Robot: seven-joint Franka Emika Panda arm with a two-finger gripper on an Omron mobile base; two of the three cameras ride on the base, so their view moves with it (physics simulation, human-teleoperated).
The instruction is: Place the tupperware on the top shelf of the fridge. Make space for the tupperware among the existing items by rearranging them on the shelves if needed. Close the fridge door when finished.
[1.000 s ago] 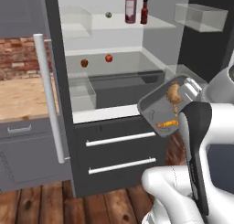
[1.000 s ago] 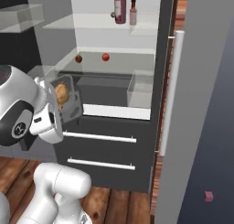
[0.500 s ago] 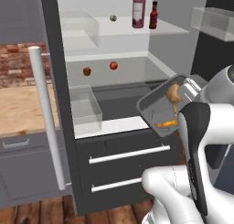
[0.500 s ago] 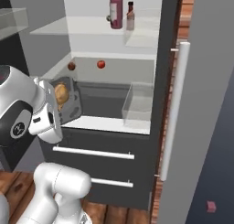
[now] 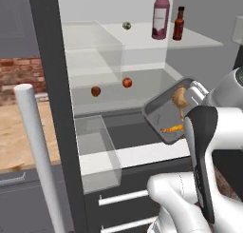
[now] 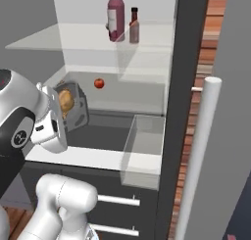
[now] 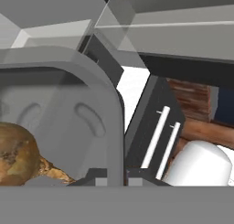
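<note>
Gripper (image 7: 116, 175): clamped on the rim of the tupperware (image 5: 168, 115), holding it tilted in the air in front of the open fridge (image 5: 52, 84), below the level of the top shelf (image 5: 142, 37).
Tupperware: translucent grey tub; contents a browned food piece and an orange strip.
Top shelf: carries pinkish-red bottle (image 5: 161, 14) with dark brown sauce bottle (image 5: 179, 24) just beside it, and a small round item (image 5: 126, 25) further along.
Below the top shelf: two small red round items (image 5: 126, 82) at the back.
</note>
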